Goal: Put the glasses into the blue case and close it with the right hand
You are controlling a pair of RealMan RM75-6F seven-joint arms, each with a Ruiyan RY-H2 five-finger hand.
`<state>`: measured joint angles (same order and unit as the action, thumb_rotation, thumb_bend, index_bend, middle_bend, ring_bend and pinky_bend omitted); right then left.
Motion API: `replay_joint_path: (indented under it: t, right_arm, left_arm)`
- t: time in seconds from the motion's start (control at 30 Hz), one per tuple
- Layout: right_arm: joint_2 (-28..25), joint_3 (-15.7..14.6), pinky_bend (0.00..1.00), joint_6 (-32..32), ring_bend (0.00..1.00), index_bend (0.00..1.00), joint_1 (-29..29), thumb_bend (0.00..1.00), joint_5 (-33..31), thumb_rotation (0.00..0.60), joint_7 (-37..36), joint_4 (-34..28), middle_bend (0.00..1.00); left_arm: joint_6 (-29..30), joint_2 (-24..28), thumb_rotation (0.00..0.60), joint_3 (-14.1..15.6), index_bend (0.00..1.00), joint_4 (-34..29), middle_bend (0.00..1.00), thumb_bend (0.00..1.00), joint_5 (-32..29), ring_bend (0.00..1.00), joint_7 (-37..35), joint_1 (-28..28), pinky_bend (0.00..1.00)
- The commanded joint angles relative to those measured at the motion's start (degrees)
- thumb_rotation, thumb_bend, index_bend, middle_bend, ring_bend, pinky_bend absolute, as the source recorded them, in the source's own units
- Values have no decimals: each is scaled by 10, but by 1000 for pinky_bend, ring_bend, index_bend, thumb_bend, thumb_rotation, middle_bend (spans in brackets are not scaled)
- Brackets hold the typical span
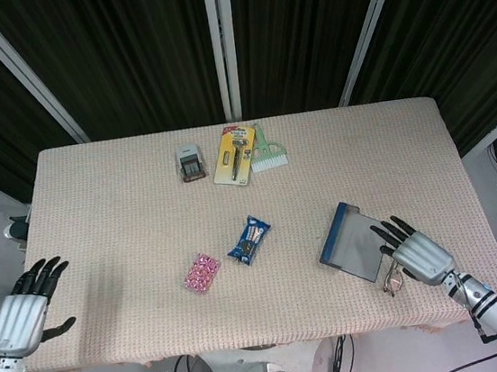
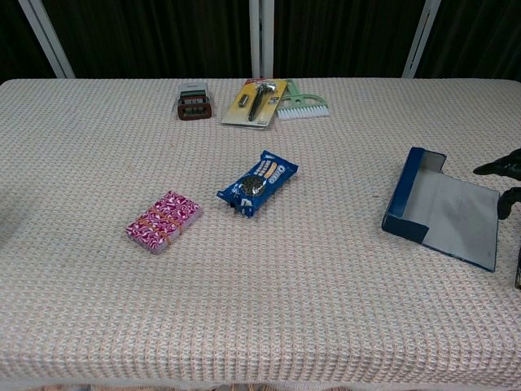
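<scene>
In the head view the right hand reaches in over the near right part of the worktop, palm down, fingers spread and straight, holding nothing, with its forearm trailing back off the near right corner. Its fingertips lie over the right edge of the blue case, which sits open just ahead and to the left of it, grey inside facing up. The glasses rest on the worktop right beside the hand, partly under its inner side; whether the hand touches them is hard to tell from here. The left hand hangs off the near left edge, fingers apart and free of any load. Further left of the right hand lie a blue snack packet and a pink packet. In the chest view only dark fingertips of the right hand show at the right border, above the far right corner of the open blue case; the snack packet lies well to their left.
</scene>
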<state>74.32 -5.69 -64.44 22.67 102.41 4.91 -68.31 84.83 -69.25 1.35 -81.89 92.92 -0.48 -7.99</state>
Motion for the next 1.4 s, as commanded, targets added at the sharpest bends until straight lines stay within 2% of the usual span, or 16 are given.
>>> replay_joint_path:
  t: [0.03,0.5,0.83,1.3,1.4]
  right_arm:
    - [4,-2,0,-4,0,406,1,176,-1,600,-4,6,0]
    - [14,-12,0,-3,0,471,8,212,-8,600,-9,19,0]
    - [21,-19,0,-1,0,512,11,319,-11,600,-6,29,0]
    - [28,-24,0,-3,0,579,11,333,-18,600,-7,36,0]
    - [29,-26,0,0,0,597,12,403,-20,600,-11,36,0]
  left_arm:
    - [-1,0,585,0,106,1,85,0,-1,68,-1,0,193]
    - [-1,1,585,0,106,1,85,0,-2,68,-2,-1,193]
    - [-5,1,586,2,106,0,85,0,-3,68,-2,-1,193]
    - [-7,1,586,2,106,2,85,0,-6,68,-2,0,193]
    - [-7,0,585,2,106,3,85,0,-6,68,-2,0,193]
